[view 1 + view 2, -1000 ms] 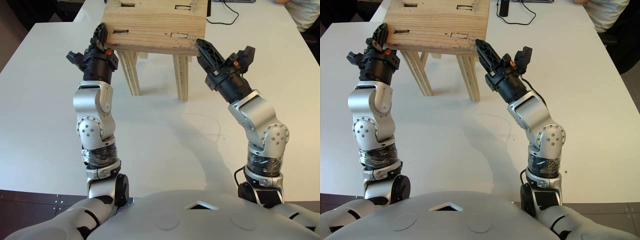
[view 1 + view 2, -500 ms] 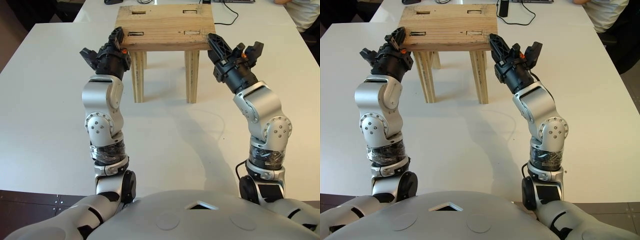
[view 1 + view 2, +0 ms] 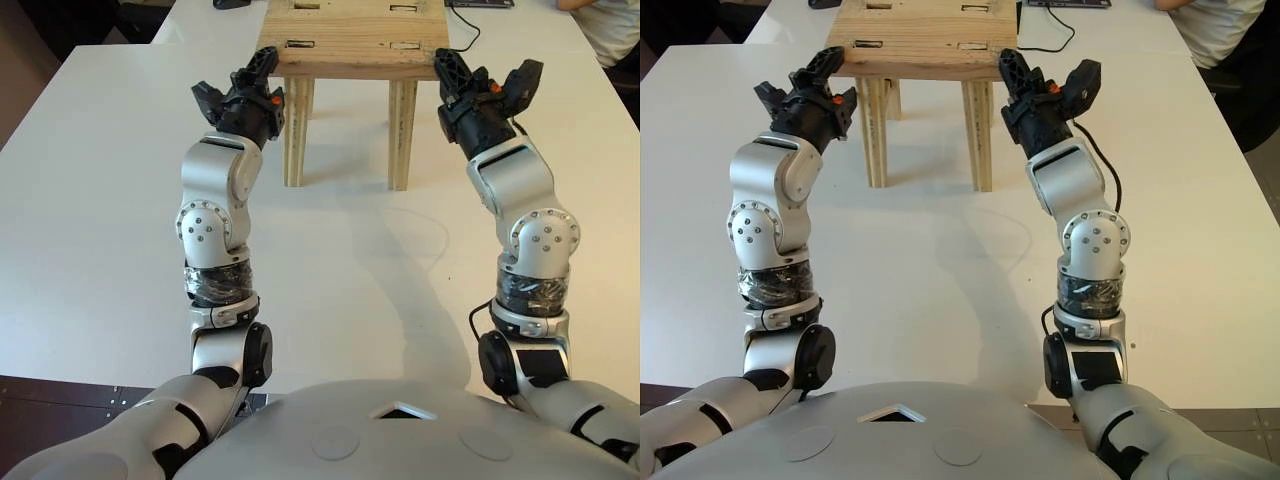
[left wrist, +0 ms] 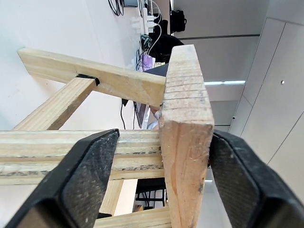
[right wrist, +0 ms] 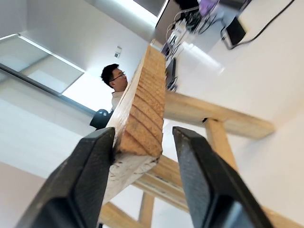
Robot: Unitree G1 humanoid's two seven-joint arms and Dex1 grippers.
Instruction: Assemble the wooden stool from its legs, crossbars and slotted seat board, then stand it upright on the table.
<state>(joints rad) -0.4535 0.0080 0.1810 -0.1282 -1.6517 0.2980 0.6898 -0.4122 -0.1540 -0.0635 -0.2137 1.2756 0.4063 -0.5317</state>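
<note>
The wooden stool stands upright on the white table (image 3: 100,200), its slotted seat board (image 3: 350,28) on top and its front legs (image 3: 294,130) down on the surface. My left gripper (image 3: 235,72) is at the seat's front left corner, open, its fingers (image 4: 90,180) on either side of the board's edge (image 4: 185,118) with a gap on one side. My right gripper (image 3: 488,62) is at the front right corner, also open around the board's edge (image 5: 142,114). Crossbars (image 4: 95,78) join the legs under the seat.
A black cable (image 3: 1065,35) and a dark device lie on the table behind the stool. A person sits at the far right corner (image 3: 1200,15). Open table surface stretches in front of the stool and to both sides.
The stool has gone from tilted and close to me to standing level on its legs farther out. Both arms have stretched forward with it.
</note>
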